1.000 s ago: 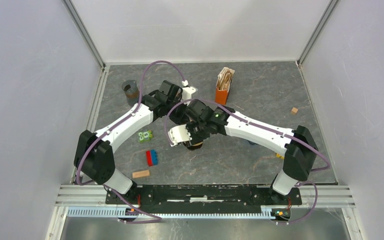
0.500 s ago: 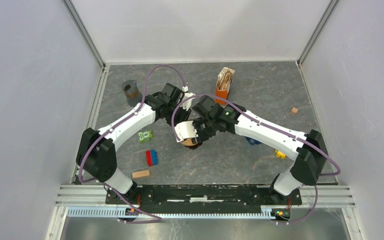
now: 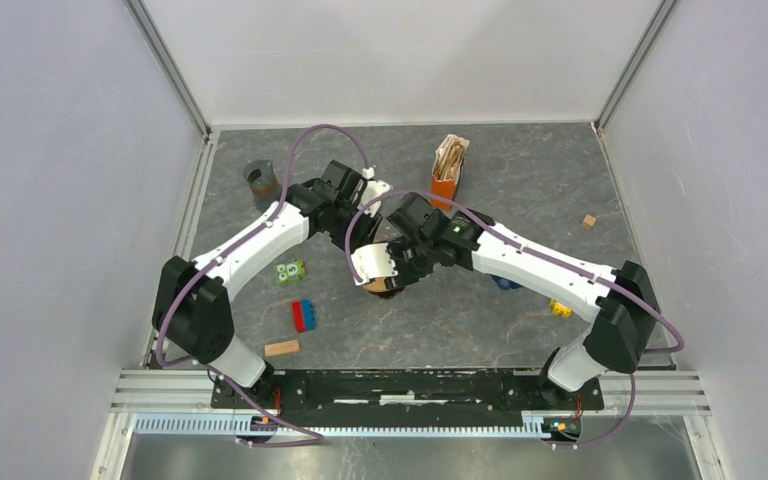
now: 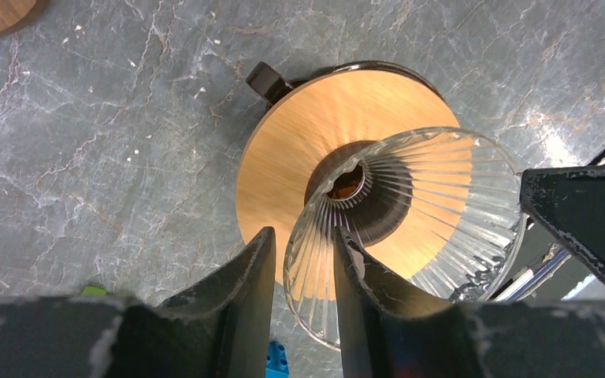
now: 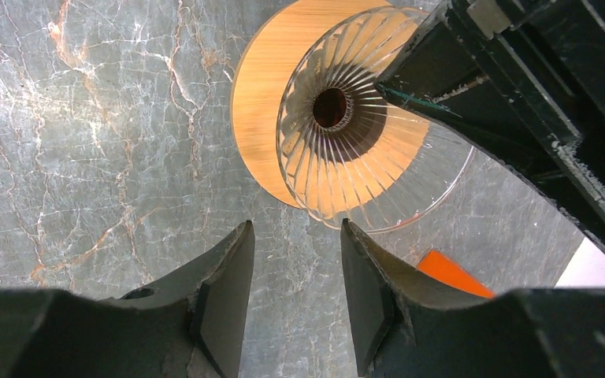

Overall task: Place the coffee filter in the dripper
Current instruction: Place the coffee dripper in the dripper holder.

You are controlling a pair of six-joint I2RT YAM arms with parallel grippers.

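straddling the rim of the glass dripper (image 4: 441, 213) with the left gripper (image 4: 303, 240), jaws spread, one finger inside the cone and one outside. hovering just beside the dripper's wooden base (image 4: 307, 150) with the right gripper (image 5: 295, 228), jaws likewise spread, nothing between them. with the coffee filters (image 3: 450, 155) upright in an orange holder (image 3: 443, 190) toward the back of the marble table (image 3: 540, 190), apart from the dripper.

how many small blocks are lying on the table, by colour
green block: 1
red-and-blue brick: 1
yellow brick: 1
wooden: 2, a flat block and a small cube
blue piece, partly hidden: 1
total: 6
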